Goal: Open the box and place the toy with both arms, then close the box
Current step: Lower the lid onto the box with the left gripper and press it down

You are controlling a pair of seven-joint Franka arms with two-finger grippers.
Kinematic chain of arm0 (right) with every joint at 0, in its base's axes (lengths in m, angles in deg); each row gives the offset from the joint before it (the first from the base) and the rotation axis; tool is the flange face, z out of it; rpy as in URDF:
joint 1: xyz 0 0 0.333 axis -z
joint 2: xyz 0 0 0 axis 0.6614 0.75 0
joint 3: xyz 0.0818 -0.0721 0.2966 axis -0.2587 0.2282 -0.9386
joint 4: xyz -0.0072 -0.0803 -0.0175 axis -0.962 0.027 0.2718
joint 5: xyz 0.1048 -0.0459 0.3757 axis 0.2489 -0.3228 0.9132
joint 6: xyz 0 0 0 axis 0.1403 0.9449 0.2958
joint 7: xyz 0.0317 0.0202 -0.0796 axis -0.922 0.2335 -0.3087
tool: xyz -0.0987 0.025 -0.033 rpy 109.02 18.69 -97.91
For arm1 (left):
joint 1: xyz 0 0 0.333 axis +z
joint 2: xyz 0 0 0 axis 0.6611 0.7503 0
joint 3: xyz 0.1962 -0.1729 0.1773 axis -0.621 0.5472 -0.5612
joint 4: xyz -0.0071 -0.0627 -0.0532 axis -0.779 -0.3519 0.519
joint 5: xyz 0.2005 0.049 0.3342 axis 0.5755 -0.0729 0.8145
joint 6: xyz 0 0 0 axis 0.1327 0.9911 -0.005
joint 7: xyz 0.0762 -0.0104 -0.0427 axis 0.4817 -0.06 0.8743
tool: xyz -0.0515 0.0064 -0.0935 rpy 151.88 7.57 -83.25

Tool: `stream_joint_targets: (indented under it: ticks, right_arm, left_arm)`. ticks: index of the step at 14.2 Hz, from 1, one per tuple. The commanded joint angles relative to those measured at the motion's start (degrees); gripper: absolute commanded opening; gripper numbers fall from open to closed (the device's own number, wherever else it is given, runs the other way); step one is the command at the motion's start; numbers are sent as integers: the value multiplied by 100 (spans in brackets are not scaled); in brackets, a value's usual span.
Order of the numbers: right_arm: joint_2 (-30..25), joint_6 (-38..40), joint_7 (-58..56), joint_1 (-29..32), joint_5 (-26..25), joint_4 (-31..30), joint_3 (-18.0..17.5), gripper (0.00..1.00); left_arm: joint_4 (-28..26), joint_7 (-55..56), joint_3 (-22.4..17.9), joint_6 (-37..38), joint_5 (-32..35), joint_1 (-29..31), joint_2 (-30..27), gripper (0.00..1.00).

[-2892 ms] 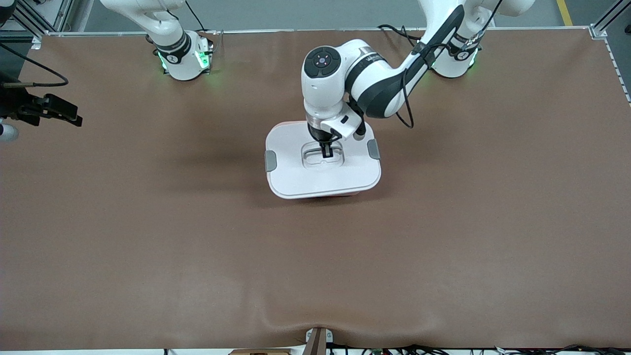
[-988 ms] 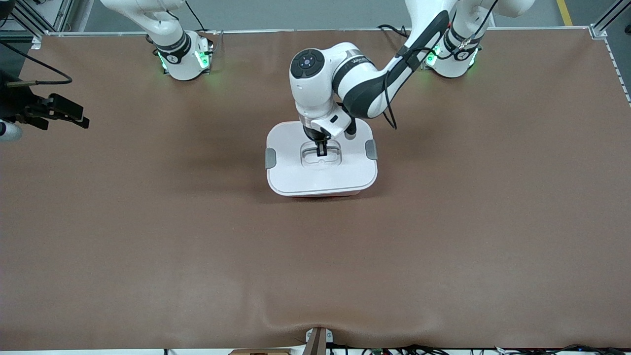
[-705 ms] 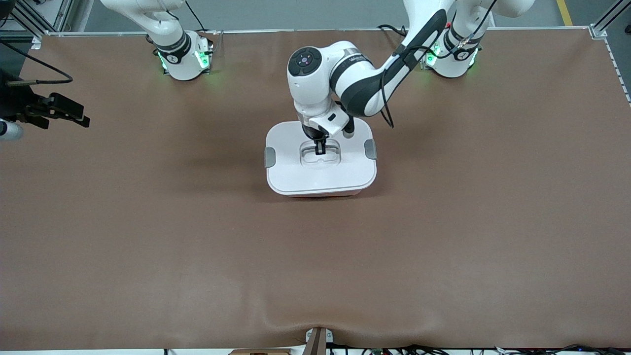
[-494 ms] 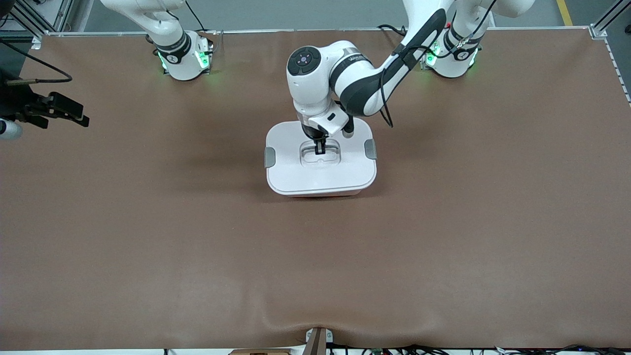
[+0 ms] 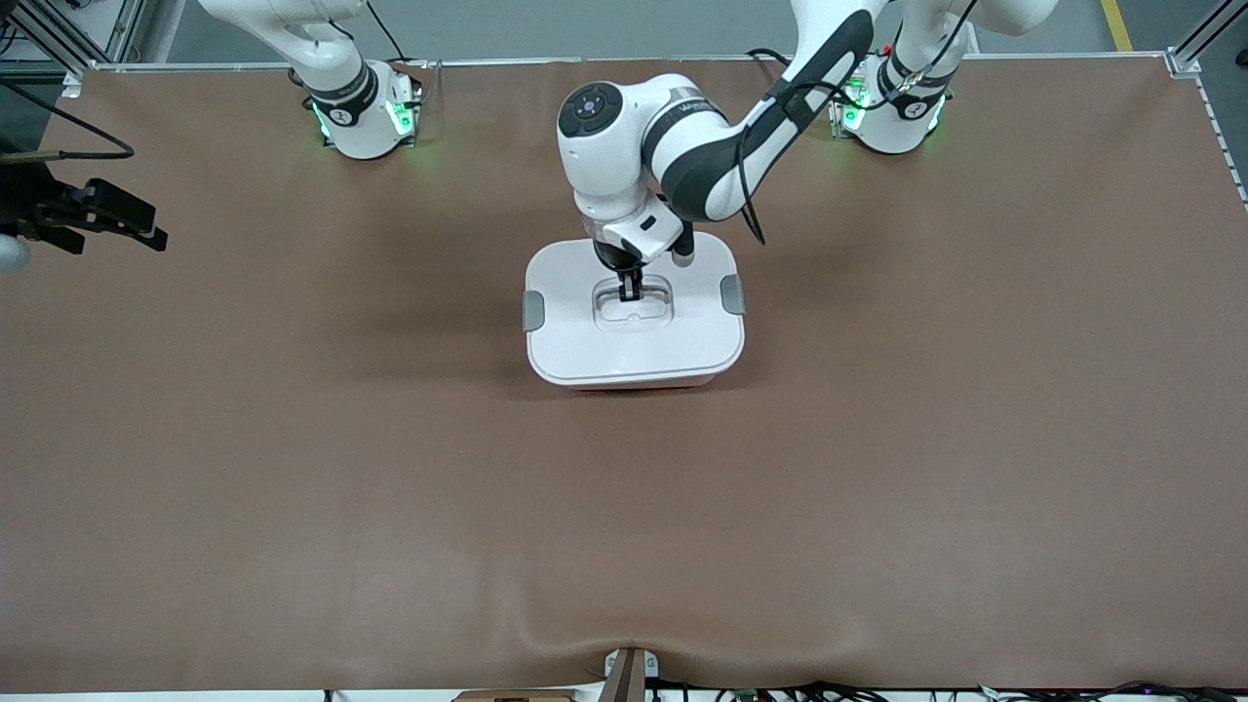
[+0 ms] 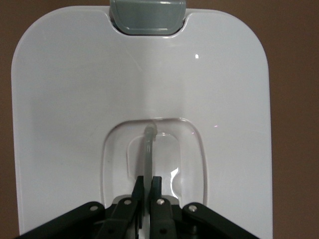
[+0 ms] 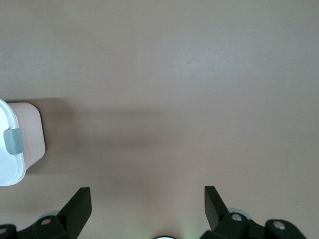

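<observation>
Up close, the left gripper [image 6: 147, 185] pinches the box [image 5: 634, 336] handle [image 6: 149, 144] — the right gripper [image 7: 148, 206] waits, spread.

Brown table cover [image 5: 292, 468], small bracket [image 5: 629, 673] at its front-camera edge, cables [image 5: 780, 692] alongside.

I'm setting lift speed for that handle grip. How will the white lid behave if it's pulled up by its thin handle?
The lid looks rigid and probably light. Its glossy surface suggests slipperiness. The left gripper pinches only the thin handle, so the lid may tilt or swing. If the grey clips hold, the box may rise too.
</observation>
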State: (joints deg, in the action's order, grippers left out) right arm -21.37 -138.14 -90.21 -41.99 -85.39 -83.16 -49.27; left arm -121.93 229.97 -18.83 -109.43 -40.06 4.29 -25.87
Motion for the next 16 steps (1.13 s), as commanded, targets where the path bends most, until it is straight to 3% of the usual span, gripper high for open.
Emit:
stream_joint_targets:
  ticks: [1, 16]
  right_arm:
    - [-31, 66, 11, 50, -13, 135, -7, 100]
    - [83, -4, 11, 24, -92, 232, -25, 100]
  left_arm:
    - [-166, 435, 12, -7, 154, -105, -19, 0]
    - [-288, 417, 74, -16, 128, -61, -327, 0]
